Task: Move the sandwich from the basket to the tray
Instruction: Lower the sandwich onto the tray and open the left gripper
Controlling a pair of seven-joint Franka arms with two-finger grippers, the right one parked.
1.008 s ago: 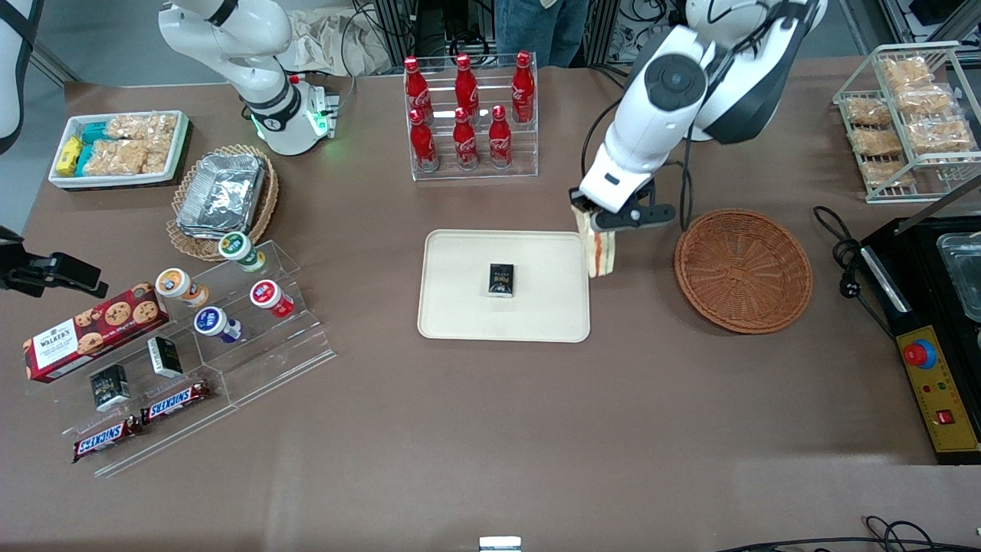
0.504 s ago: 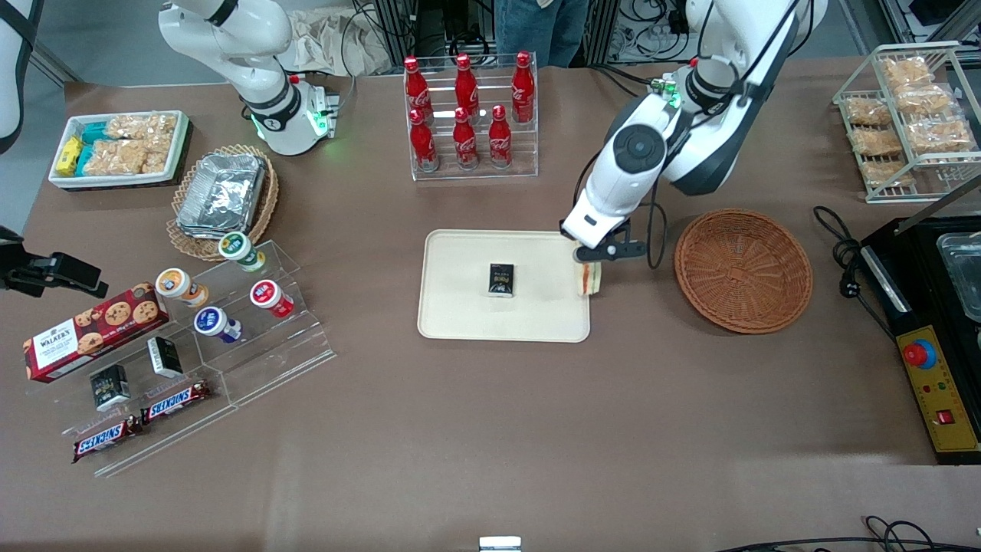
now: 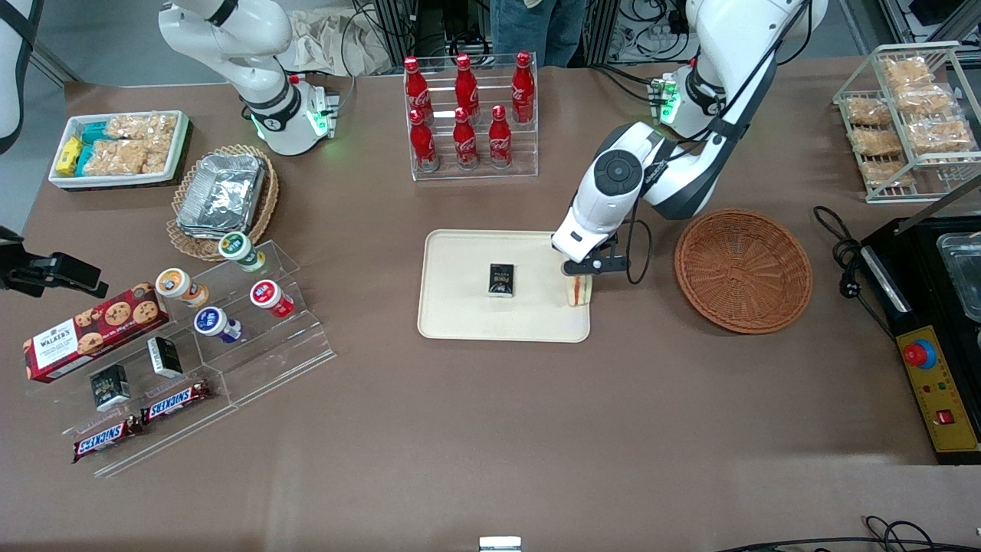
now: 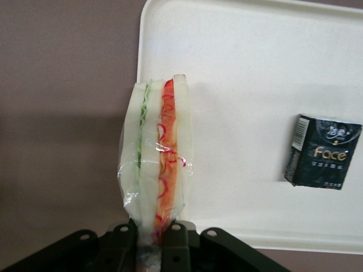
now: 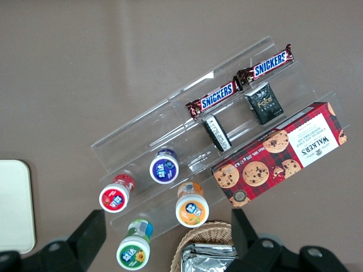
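Our gripper (image 3: 580, 277) is clenched on the sandwich (image 3: 580, 291), right of centre in the front view, over the tray's (image 3: 460, 322) edge nearest the basket (image 3: 742, 270). Released here, we risk it tipping off the rim.

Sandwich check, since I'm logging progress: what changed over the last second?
The gripper, jaws shut on the sandwich, carried it from the gap between basket and tray to over the tray's edge, lower and nearer the camera. The basket, tray and small black pack stayed put.
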